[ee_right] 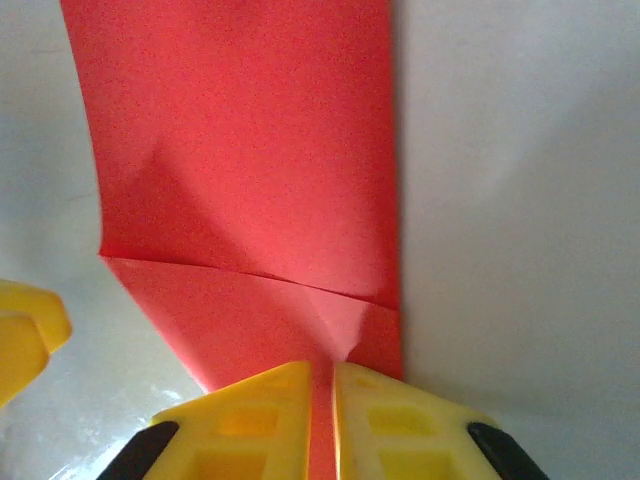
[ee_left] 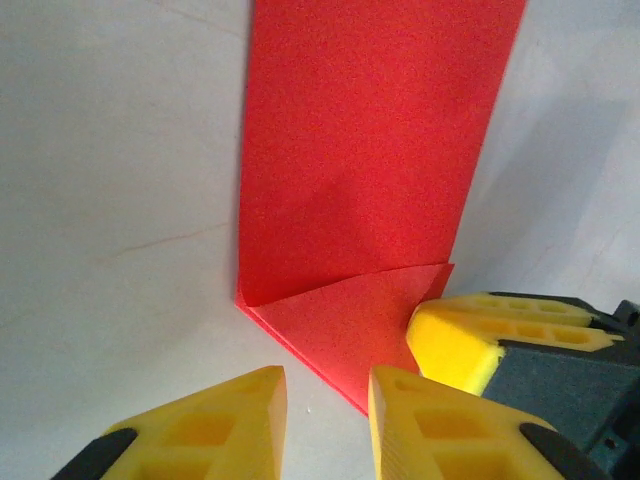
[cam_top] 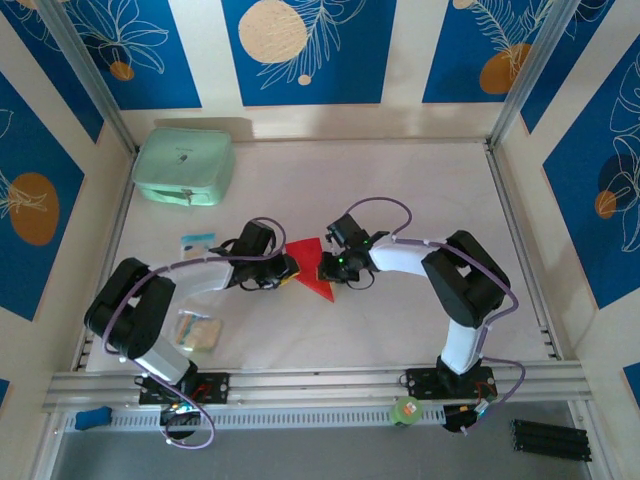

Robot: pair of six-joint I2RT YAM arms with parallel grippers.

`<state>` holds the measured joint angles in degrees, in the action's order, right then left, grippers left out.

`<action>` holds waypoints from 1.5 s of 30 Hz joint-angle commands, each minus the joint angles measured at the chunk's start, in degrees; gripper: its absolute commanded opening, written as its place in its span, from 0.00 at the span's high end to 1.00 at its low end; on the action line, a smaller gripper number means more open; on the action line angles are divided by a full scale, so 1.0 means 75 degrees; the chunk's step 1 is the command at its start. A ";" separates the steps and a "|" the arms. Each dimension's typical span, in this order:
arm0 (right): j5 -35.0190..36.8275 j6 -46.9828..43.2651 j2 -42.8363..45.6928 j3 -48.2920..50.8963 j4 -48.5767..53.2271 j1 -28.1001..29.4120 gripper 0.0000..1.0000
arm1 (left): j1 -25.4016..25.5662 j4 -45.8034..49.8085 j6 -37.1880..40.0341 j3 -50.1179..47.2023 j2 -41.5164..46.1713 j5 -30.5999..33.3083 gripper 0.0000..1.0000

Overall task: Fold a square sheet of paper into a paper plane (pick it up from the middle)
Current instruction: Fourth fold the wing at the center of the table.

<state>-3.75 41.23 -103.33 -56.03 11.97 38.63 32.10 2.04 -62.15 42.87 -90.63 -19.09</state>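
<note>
The red sheet of paper (cam_top: pixel 308 258) lies on the white table between my two grippers, folded into a rough paper plane shape with a triangular flap at its near end. In the left wrist view the paper (ee_left: pixel 370 150) lies just ahead of my left gripper (ee_left: pixel 325 385), which is open with bare table between its fingers; a right fingertip (ee_left: pixel 460 335) rests at the flap's edge. In the right wrist view my right gripper (ee_right: pixel 322 375) sits over the paper (ee_right: pixel 250 150), its jaws a thin slit apart with a pinched ridge running into them. Both the left gripper (cam_top: pixel 287 270) and the right gripper (cam_top: pixel 325 268) meet at the paper.
A mint-green case (cam_top: pixel 185 167) stands at the back left. A small pale packet (cam_top: pixel 197 241) lies beside the left arm and another packet (cam_top: pixel 197 330) near its base. A green roll (cam_top: pixel 406 410) sits on the front rail. Patterned walls enclose the table.
</note>
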 commanded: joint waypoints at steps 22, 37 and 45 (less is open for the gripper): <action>-0.0050 0.0375 -0.0377 0.0040 0.0186 -0.0089 0.87 | -0.0029 -0.0474 -0.0081 0.0448 -0.0795 -0.0286 0.80; 0.0130 -0.0166 -0.0495 0.0155 0.0175 -0.0166 0.87 | -0.0432 -0.1689 -0.0334 0.0123 -0.1010 -0.0939 0.80; 0.0195 -0.0445 -0.0508 0.0202 0.0057 -0.0182 0.87 | -0.0553 -0.1972 -0.0458 0.0073 -0.1294 -0.1161 0.81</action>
<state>-4.89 39.79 -104.47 -56.18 10.48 37.74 28.49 -11.03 -64.77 43.90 -99.50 -25.93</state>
